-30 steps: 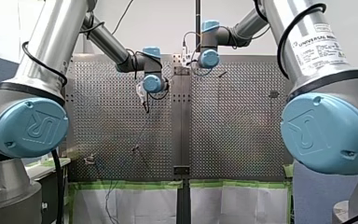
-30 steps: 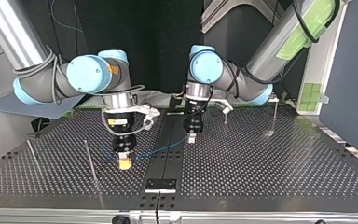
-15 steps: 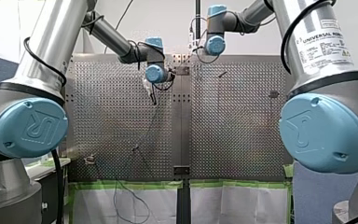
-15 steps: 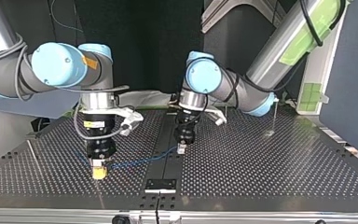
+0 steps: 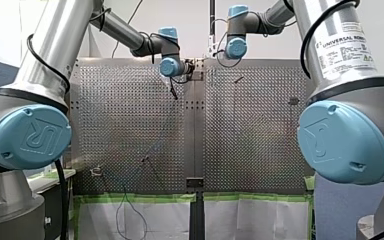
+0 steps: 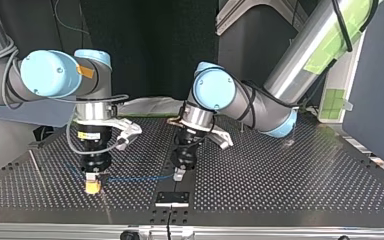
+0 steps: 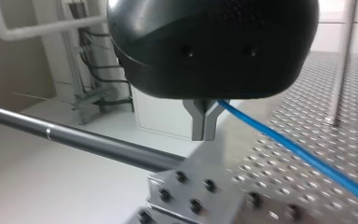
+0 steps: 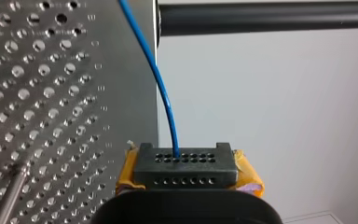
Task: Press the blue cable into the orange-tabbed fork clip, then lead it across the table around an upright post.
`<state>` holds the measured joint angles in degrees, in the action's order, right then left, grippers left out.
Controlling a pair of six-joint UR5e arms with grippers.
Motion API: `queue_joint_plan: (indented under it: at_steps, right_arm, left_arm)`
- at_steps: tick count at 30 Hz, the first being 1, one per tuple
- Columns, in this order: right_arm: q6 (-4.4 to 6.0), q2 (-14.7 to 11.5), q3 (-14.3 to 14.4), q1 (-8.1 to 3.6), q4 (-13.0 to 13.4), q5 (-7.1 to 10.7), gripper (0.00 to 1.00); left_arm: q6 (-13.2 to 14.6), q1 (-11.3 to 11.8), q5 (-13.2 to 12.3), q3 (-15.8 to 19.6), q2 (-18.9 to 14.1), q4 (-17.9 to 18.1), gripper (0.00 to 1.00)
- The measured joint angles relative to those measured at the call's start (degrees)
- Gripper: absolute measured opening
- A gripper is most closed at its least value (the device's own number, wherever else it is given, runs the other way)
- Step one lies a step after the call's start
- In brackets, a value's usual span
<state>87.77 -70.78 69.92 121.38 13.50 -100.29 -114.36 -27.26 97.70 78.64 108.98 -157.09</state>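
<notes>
The thin blue cable (image 6: 135,178) runs low over the perforated table (image 6: 290,185) between my two grippers. In the top view my left gripper (image 6: 179,175) is near the table's middle seam. Its metal fingers (image 7: 204,126) are shut on the cable (image 7: 303,156), which trails off to one side of them. At the top view's left, my right gripper (image 6: 93,186) with yellow pads (image 8: 249,179) is shut on the cable (image 8: 165,102), which rises out from between the pads. I cannot make out the orange-tabbed fork clip for certain.
Thin upright posts (image 6: 99,181) (image 6: 34,167) stand near my right gripper at the top view's left, and another post (image 6: 294,125) at the back right. A black plate (image 6: 172,198) sits on the seam near the table's edge. A dark bar (image 7: 74,138) runs beyond that edge.
In the top view both arms have moved towards the camera and to its left, carrying the blue cable. In the front view both grippers moved further away.
</notes>
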Motion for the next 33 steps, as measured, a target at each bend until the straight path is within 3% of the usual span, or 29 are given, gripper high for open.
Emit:
queue_joint_plan:
  at_steps: [13, 20, 33]
  right_arm:
    - [0.66, -0.02, 0.07, -2.33, -0.43, 0.02, 0.00]
    - [0.94, -0.02, 0.09, -3.71, -0.50, 0.07, 0.00]
    - [1.34, 0.06, 0.09, -6.57, -0.57, 0.06, 0.00]
  left_arm:
    - [-4.70, -1.23, -0.88, -5.87, 0.28, -0.05, 0.00]
    - [-6.33, -1.36, -0.93, -6.67, 0.65, -0.12, 0.00]
    - [-8.01, -3.69, -0.92, -11.49, 5.48, -4.05, 0.00]
